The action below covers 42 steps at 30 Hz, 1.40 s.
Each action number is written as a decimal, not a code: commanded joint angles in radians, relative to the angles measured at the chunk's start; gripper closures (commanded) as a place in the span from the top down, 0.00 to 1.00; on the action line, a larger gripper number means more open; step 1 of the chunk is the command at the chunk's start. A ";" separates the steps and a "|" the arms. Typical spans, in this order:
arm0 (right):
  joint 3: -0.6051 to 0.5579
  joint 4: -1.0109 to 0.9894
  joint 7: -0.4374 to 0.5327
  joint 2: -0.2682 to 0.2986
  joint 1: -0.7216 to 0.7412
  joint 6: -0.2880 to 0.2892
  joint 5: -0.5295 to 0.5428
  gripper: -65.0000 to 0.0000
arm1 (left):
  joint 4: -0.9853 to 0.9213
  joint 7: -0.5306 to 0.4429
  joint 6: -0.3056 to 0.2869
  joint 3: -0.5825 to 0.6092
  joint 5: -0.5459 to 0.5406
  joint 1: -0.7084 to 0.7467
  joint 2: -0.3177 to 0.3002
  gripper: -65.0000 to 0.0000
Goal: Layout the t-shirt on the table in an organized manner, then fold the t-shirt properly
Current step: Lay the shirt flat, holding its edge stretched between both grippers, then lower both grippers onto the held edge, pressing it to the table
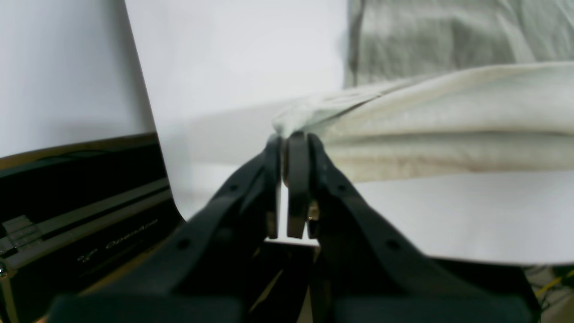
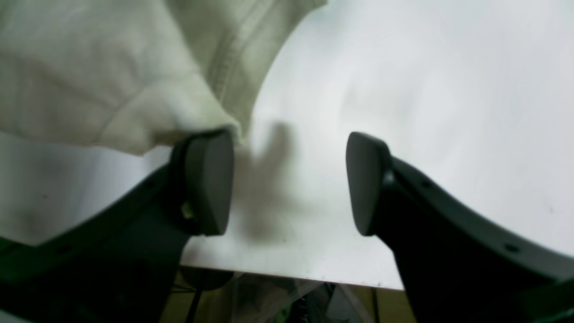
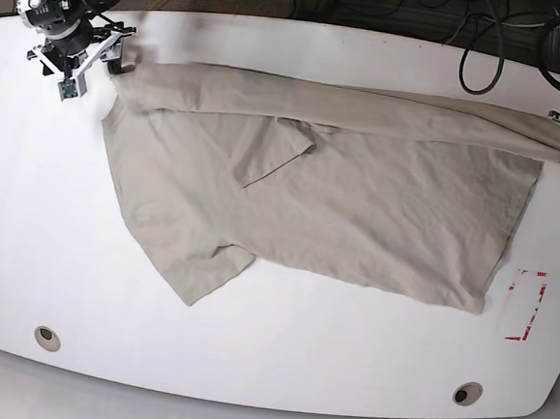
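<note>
Left fingers (image 1: 293, 139) pinching t-shirt (image 3: 339, 204) edge, right fingers (image 2: 210, 179) parted, table (image 3: 268, 364).

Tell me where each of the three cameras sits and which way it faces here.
Left wrist: behind the left gripper, looking along shut jaws pinching the t-shirt over the table.
Right wrist: behind the right gripper, jaws apart, the shirt's edge against one finger.
Base: overhead, facing down on the whole table, both grippers at the far corners.
Shared: all three show the shirt and the white tabletop.
</note>
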 commanded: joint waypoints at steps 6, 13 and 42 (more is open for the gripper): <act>0.007 0.022 0.017 0.016 -0.002 -0.005 0.006 0.57 | 0.018 -0.008 0.006 -0.011 0.005 0.035 -0.026 0.31; 0.030 0.022 0.017 0.031 -0.020 -0.005 0.006 0.57 | 0.020 0.035 0.006 -0.071 0.005 0.032 -0.027 0.78; 0.065 0.052 0.015 0.060 0.219 -0.005 0.035 0.48 | 0.109 0.138 0.006 0.074 0.093 -0.318 0.083 0.82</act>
